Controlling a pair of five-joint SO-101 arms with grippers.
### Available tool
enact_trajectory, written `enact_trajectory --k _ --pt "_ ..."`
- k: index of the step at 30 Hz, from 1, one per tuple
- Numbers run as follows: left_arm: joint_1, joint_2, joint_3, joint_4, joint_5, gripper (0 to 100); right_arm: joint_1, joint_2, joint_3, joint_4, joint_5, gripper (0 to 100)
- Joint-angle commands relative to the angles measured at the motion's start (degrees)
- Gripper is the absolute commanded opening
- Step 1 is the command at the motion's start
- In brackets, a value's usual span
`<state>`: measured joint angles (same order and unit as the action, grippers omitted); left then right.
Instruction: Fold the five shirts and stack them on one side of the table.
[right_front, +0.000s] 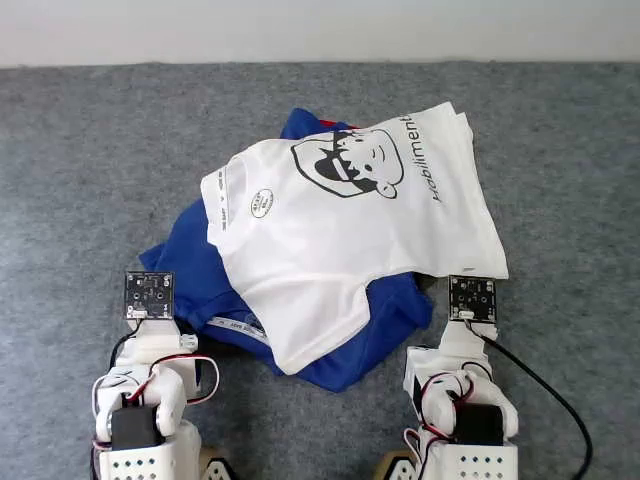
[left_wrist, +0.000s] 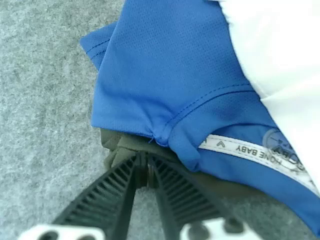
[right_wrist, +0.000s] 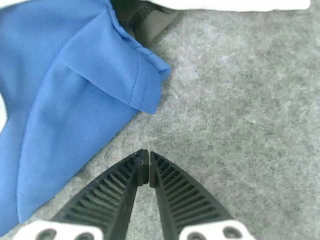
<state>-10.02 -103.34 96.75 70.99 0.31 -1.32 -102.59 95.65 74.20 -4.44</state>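
A pile of shirts lies mid-table. On top is a white shirt (right_front: 330, 235) with a cartoon print, spread flat. Under it is a blue shirt (right_front: 195, 270) whose edges stick out at the near side. An olive shirt (left_wrist: 114, 151) peeks from beneath the blue shirt (left_wrist: 170, 75), and a sliver of red cloth (right_front: 327, 124) shows at the far edge. My left gripper (left_wrist: 143, 172) is shut, tips just at the olive cloth's edge. My right gripper (right_wrist: 145, 167) is shut over bare carpet beside the blue shirt's (right_wrist: 60, 100) corner.
Grey carpet (right_front: 560, 150) covers the whole table, with open room left, right and beyond the pile. The left arm (right_front: 148, 340) and right arm (right_front: 468, 350) sit at the near edge, either side of the pile. A pale wall runs along the back.
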Motion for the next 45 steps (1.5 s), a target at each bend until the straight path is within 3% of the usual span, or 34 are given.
enact_trajectory --k 1,45 --pt "-0.26 -0.53 -0.31 0.35 0.35 2 -0.13 -0.57 0.79 0.31 -0.26 1.4" --pt "0.0 -0.53 -2.15 0.88 -1.49 2 -0.13 -0.57 0.79 0.31 -0.26 1.4"
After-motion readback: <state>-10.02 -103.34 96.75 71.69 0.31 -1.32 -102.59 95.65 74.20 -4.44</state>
